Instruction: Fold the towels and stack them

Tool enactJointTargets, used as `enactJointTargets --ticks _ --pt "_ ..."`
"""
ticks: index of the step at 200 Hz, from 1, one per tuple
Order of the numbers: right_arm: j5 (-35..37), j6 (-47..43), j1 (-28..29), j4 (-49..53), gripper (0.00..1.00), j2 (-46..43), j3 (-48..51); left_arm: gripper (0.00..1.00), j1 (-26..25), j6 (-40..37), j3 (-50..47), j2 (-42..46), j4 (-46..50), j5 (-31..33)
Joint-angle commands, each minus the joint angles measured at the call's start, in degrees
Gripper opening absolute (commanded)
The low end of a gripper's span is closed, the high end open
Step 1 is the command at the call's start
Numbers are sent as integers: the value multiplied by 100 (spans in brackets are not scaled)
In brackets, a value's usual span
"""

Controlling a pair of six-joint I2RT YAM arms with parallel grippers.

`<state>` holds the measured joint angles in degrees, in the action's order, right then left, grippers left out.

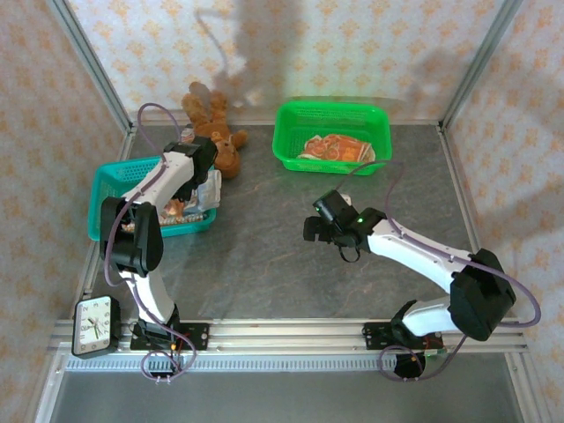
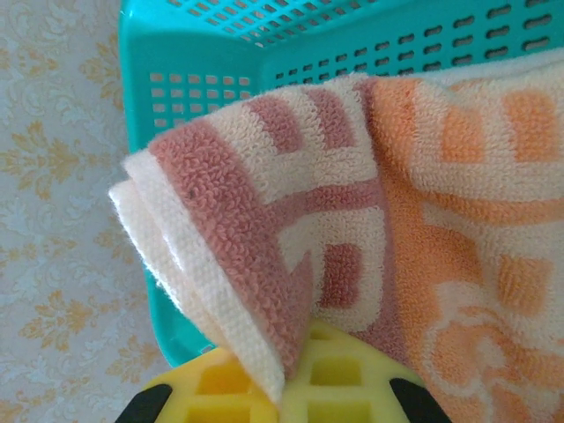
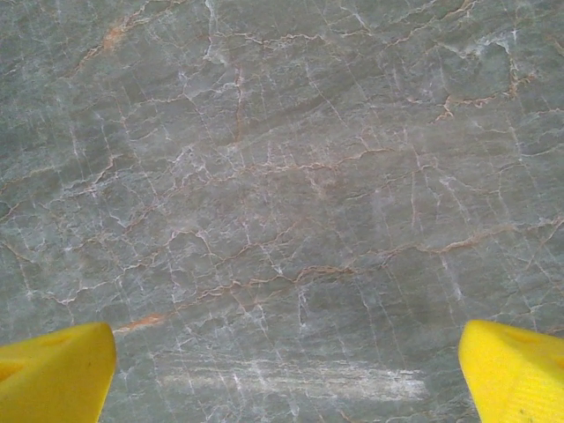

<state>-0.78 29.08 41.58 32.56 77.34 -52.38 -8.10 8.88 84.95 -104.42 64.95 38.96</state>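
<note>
My left gripper hangs over the teal basket. In the left wrist view it is shut on a fold of a cream towel with pink-brown bands, pinched between the yellow pads. An orange-and-cream towel lies against it on the right, with the basket wall behind. More towels lie in that basket under the arm. A folded orange-print towel lies in the green basket. My right gripper stands open above bare marble table, with nothing between its fingers.
A brown teddy bear sits at the back between the two baskets. A small clock stands at the near left corner. Patterned walls enclose the table on three sides. The metal rail with the arm bases runs along the near edge.
</note>
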Motion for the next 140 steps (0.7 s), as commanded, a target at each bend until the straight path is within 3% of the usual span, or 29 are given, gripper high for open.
enactJointTargets --ticks 1,140 --pt "218 1 12 102 99 -127 78 0 54 -17 48 68 -26 397" --pt "172 51 14 84 99 -93 70 0 55 75 208 76 522 974"
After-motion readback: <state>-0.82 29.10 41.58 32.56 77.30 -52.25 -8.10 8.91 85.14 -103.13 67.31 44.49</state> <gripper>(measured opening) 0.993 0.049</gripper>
